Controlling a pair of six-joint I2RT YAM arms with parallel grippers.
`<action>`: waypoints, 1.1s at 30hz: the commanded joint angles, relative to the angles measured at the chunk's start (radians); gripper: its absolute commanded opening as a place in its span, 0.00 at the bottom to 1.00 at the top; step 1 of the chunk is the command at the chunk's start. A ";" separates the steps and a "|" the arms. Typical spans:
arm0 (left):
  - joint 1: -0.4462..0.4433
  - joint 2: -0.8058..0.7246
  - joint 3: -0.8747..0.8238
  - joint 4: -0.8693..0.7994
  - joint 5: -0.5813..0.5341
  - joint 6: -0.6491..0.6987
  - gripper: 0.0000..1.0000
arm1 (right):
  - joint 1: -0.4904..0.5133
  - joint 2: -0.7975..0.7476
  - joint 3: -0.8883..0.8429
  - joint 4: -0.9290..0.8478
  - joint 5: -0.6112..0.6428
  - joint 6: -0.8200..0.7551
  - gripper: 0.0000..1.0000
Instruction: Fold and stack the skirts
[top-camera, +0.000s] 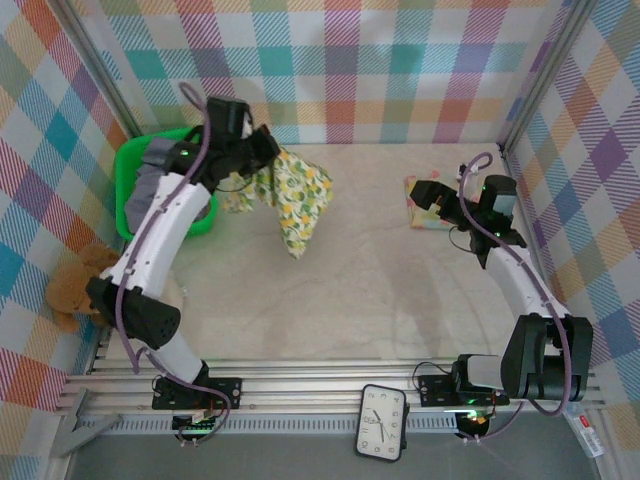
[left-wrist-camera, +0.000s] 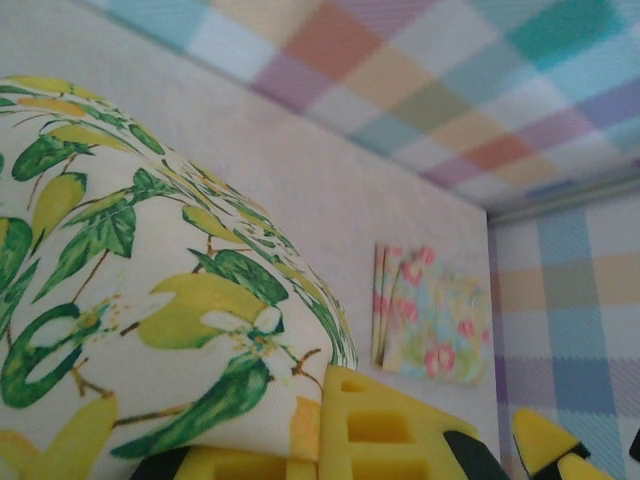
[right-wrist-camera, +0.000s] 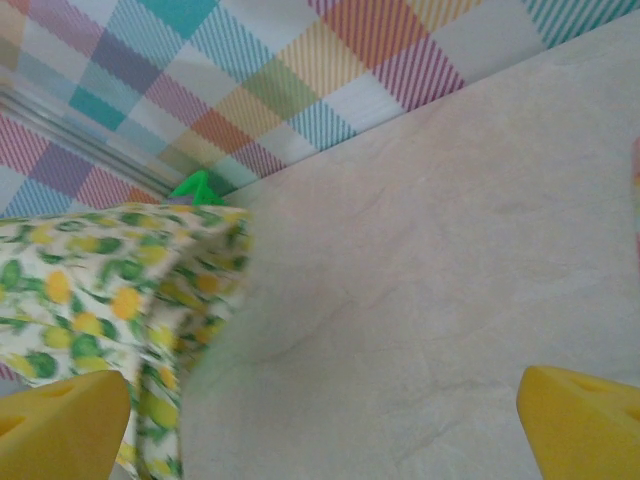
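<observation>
Left gripper (top-camera: 262, 152) clamped on lemon-print skirt (top-camera: 297, 197), which hangs above table (top-camera: 380, 280) beside green basket (top-camera: 130, 170). Right gripper (right-wrist-camera: 320, 420) jaws wide apart, empty, near folded pastel skirt (left-wrist-camera: 430, 320). Looks like one folded, floral one not yet, grey cloth (top-camera: 148, 182) left in basket.

Lab test booth; plaid cloth walls (top-camera: 400, 60); aluminium rail (top-camera: 300, 393)

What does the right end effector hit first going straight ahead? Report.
Probably the bare table; the open right end effector angles down across it, the lemon-print skirt hanging aside of that line. Depth unclear.
</observation>
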 joint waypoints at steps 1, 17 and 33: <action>-0.054 0.077 -0.030 0.068 0.022 -0.081 0.00 | 0.032 0.010 -0.016 0.030 -0.061 -0.061 0.99; -0.137 -0.147 -0.657 0.148 -0.194 -0.179 1.00 | 0.296 0.238 -0.022 -0.023 0.069 -0.076 0.99; 0.051 -0.197 -0.760 0.069 -0.196 -0.167 1.00 | 0.675 0.527 0.221 -0.361 0.155 -0.372 0.99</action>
